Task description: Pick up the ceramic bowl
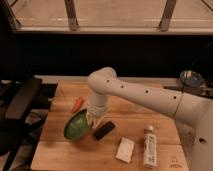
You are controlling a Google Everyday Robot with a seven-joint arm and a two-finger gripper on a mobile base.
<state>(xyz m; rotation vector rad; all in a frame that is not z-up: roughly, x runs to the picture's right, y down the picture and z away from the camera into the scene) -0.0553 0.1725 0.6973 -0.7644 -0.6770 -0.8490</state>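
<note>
We see the ceramic bowl [76, 125] tilted at the bench's [60, 159] front left with our tool [93, 120] at its right rim, apparently clamped onto it, so the grasp looks made and the bowl is lifted clear.

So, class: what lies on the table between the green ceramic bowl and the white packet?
In the camera view, a black rectangular object lies between the ceramic bowl and the white packet. The gripper is at the bowl's right rim.
</note>
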